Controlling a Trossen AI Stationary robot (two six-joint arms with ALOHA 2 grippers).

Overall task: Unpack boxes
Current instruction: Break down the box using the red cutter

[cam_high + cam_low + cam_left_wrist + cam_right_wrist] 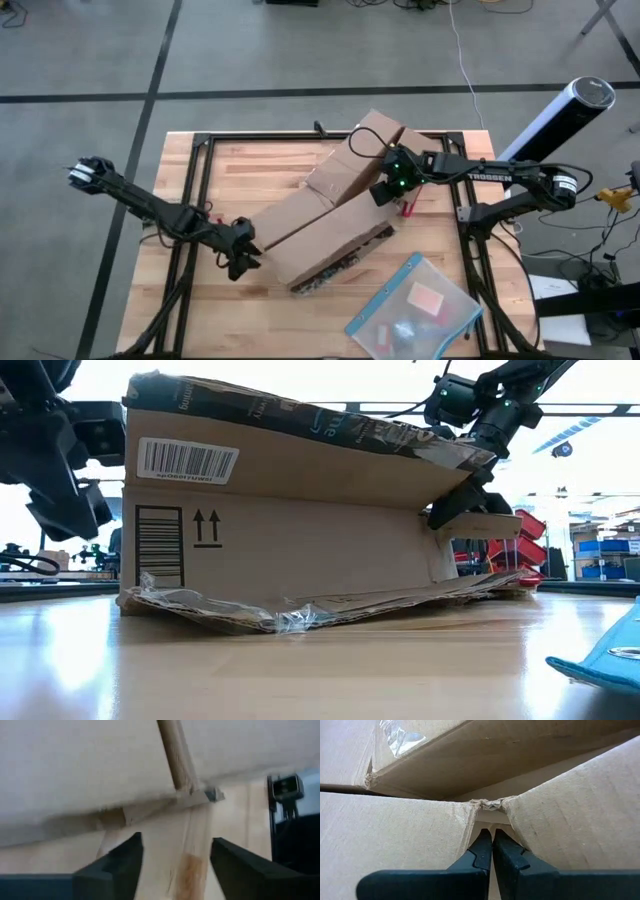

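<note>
A big brown cardboard box lies on its side across the table's middle, with its barcode label facing the near side and its flaps spread at the far right end. My right gripper is shut, its tips in a gap between two cardboard flaps on the box's right part. My left gripper stands open at the box's near left end, low over the table. The box's lower edge is just ahead of its fingers, which have nothing between them. My right gripper's shut fingertips are stuck into the narrow gap where two cardboard flaps meet at a torn corner. The flap edges lie against both outer sides of the fingers. The fingers come slanting down from the table's right. The box rests on the table.
A clear plastic pouch with a blue edge lies at the near right of the table. A small red tool is beside the box under the right arm. Crumpled clear tape hangs along the box's lower edge. The black frame rails border the table.
</note>
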